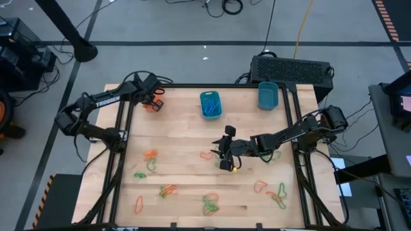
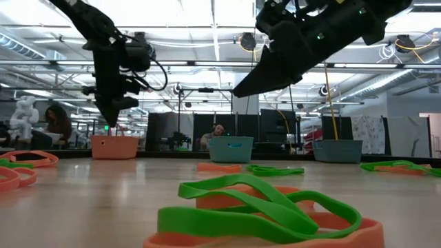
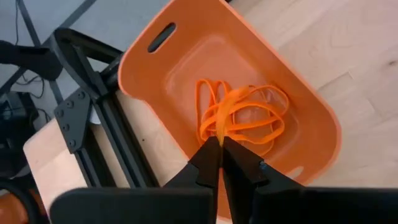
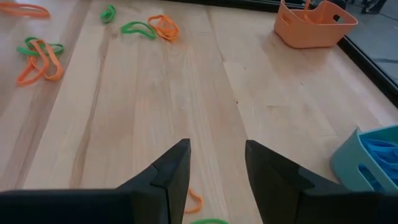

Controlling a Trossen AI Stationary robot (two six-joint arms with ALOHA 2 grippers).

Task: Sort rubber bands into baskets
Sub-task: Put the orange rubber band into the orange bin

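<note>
The orange basket (image 3: 186, 68) stands at the table's far left (image 1: 153, 104) and holds orange rubber bands (image 3: 261, 124). My left gripper (image 3: 221, 144) is right above it, shut on one orange band. A teal basket (image 1: 210, 104) with blue bands stands at the far middle, and a second teal basket (image 1: 268, 95) at the far right. My right gripper (image 4: 216, 163) is open and empty above the table's middle (image 1: 226, 153). Below it lie an orange band (image 4: 194, 199) and a green one. Loose orange and green bands (image 1: 168, 190) lie on the near half of the table. My left gripper pinches an orange rubber band (image 3: 219, 127) between its two fingertips, coming from above and pointing down. The band hangs below the fingers into the orange basket, over the bands lying there. Whether it touches them I cannot tell.
A big black box (image 1: 292, 69) stands beyond the table's far right edge. Black frame rails (image 1: 122, 128) run along the table's left and right sides. Bare wood (image 4: 155, 93) lies between my right gripper and the orange basket. People show in the room behind, in the low view.
</note>
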